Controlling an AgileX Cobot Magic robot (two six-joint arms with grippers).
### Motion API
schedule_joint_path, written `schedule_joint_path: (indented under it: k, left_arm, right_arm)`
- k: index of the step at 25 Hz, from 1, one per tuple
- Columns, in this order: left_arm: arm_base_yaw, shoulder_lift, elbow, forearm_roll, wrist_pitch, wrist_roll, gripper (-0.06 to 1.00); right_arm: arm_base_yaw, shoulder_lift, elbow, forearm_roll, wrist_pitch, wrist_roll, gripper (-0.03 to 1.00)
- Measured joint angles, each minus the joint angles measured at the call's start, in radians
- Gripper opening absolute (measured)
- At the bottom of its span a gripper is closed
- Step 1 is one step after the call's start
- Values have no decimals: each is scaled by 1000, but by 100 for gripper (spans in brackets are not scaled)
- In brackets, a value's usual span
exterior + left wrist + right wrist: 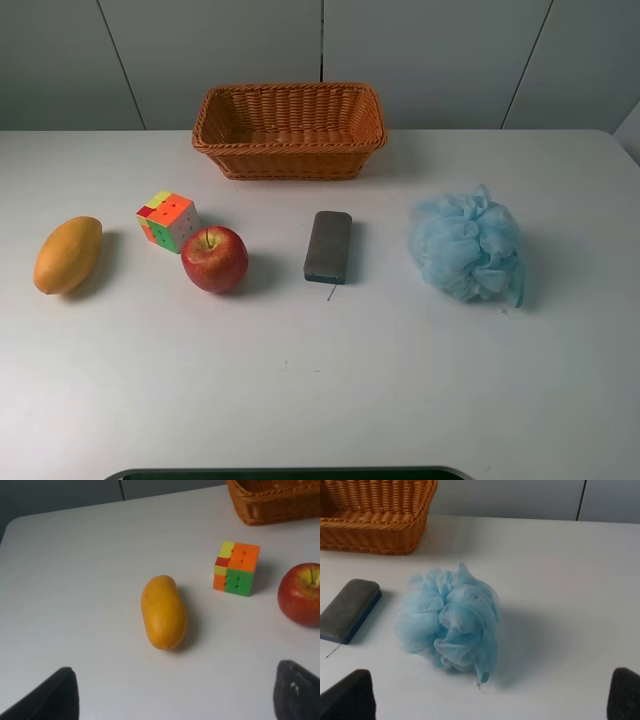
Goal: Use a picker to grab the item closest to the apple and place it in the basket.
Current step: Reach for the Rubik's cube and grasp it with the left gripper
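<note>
A red apple (214, 259) sits on the white table left of centre; it also shows in the left wrist view (301, 594). A multicoloured puzzle cube (168, 221) stands right beside it, up and to the left, and shows in the left wrist view (236, 568). A brown wicker basket (290, 129) stands empty at the back centre. Neither gripper shows in the high view. My left gripper (175, 697) is open, fingertips (55, 697) wide apart, well above the table. My right gripper (490, 697) is open well above the table too.
An orange mango (67, 254) lies at the far left. A grey-and-blue eraser block (328, 246) lies right of the apple. A light blue mesh bath sponge (468, 244) sits at the right. The basket's corner (375, 517) shows in the right wrist view.
</note>
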Motion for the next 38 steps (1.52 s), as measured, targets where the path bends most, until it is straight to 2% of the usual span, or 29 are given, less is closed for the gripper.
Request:
schedule_joint_path:
  k: [15, 19, 24, 31, 38]
  left_arm:
    - [0, -1, 0, 0, 0, 0, 75]
    - [0, 24, -38, 0, 36, -15, 75]
    - [0, 213, -165, 1, 68, -22, 75]
    - [0, 633, -338, -2, 73, -43, 75]
    - [-14, 1036, -434, -57, 32, -49, 75]
  right_arm:
    - [0, 0, 0, 0, 0, 0, 70]
    - [0, 0, 0, 0, 0, 0, 70]
    - [0, 0, 0, 0, 0, 0, 70]
    - [0, 0, 0, 0, 0, 0, 70]
    - [0, 0, 0, 0, 0, 0, 70]
